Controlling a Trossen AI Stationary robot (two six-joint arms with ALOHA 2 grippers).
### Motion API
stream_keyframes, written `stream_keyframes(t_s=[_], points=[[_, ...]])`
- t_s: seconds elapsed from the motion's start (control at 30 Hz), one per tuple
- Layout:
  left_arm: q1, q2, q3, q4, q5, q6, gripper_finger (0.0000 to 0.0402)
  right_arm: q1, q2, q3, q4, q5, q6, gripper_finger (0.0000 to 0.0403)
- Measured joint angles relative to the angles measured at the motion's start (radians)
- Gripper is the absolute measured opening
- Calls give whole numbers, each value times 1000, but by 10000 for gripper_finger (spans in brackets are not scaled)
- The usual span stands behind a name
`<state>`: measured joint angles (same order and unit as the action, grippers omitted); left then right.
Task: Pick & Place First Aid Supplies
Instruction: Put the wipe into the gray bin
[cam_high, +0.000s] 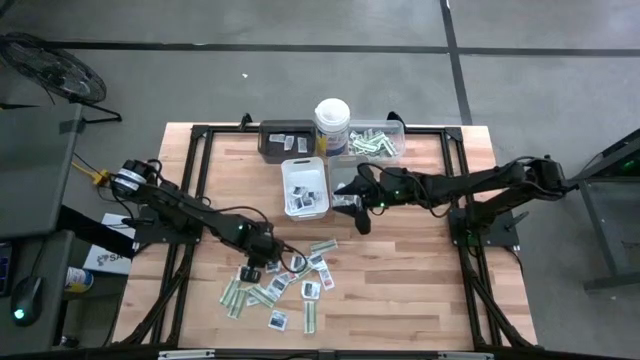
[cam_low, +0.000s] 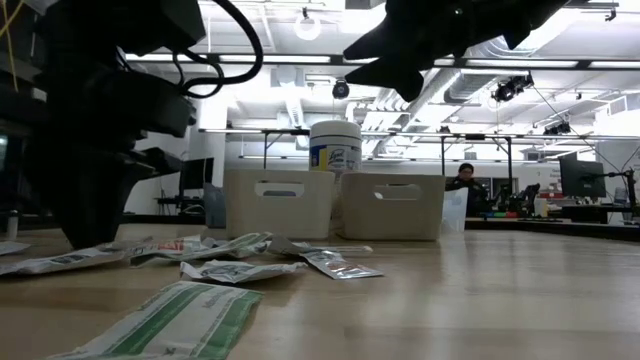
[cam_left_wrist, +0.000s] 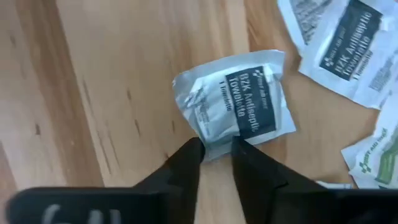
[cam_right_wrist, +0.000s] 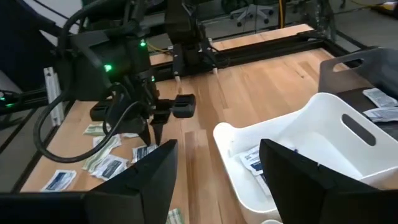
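The left gripper (cam_left_wrist: 216, 149) points down at the table, its two dark fingers (cam_left_wrist: 186, 158) nearly together with a packet (cam_left_wrist: 239, 102) edge not yet pinched between the tips. The right gripper (cam_right_wrist: 217, 162) hangs higher, tilted forward, fingers spread wide with nothing between them.

The white sachet (cam_left_wrist: 236, 102) at the left gripper's fingertips reads "BZK Antiseptic Towelette" on its dark panel, with "1 Towelette" beside it. A neighbouring sachet (cam_left_wrist: 348, 46) carries the same "BZK Antiseptic Towelette" wording.
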<state>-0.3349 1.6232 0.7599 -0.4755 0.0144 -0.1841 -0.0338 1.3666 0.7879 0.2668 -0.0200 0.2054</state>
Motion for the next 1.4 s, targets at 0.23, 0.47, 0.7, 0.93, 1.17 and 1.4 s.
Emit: stream_keyframes(t_s=[0.23, 0.47, 0.7, 0.93, 1.17, 1.4], points=[[1, 9, 0, -6, -22, -55, 11, 0, 0, 0, -3, 16, 2, 220], [0, -24, -5, -13, -44, -88, 3, -1, 0, 0, -3, 18, 3, 220], [3, -160, 64, -103, -192, -102, 0, -1, 0, 0, 0, 18, 23, 220], [1, -274, 173, -160, -345, -101, 0, -1, 0, 0, 21, 41, 61, 220], [2, -297, 279, -150, -722, -91, 0, -1, 1, 0, 88, 38, 67, 220], [75, -274, 295, 61, -816, 38, 0, -1, 1, 0, 185, 22, 58, 220]])
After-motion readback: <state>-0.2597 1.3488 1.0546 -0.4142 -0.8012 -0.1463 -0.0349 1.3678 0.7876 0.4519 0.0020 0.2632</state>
